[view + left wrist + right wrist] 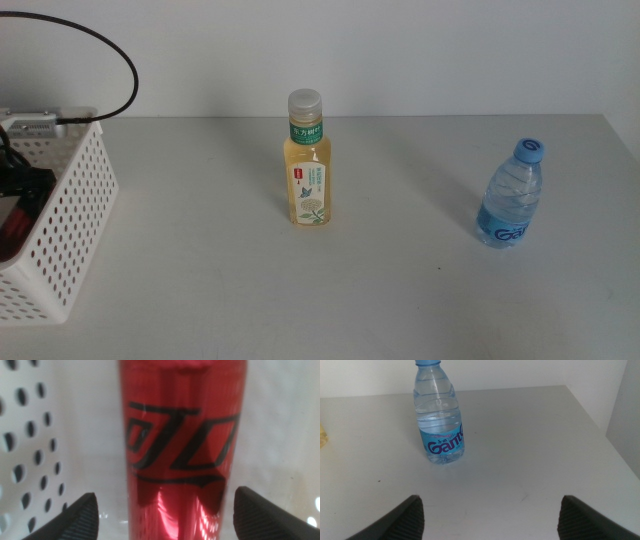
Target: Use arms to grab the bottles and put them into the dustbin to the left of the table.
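Tools first: the left tool is down inside the white bin at the bench's left edge. Its jaws are spread, with the red can between them, not pinched. The right tool is spread too, above the bare bench near the water bottle on the right. The tea bottle stands in the middle.

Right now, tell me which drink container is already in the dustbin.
The red can, between the left gripper's open jaws inside the white dustbin. The tea bottle and water bottle stand on the table.
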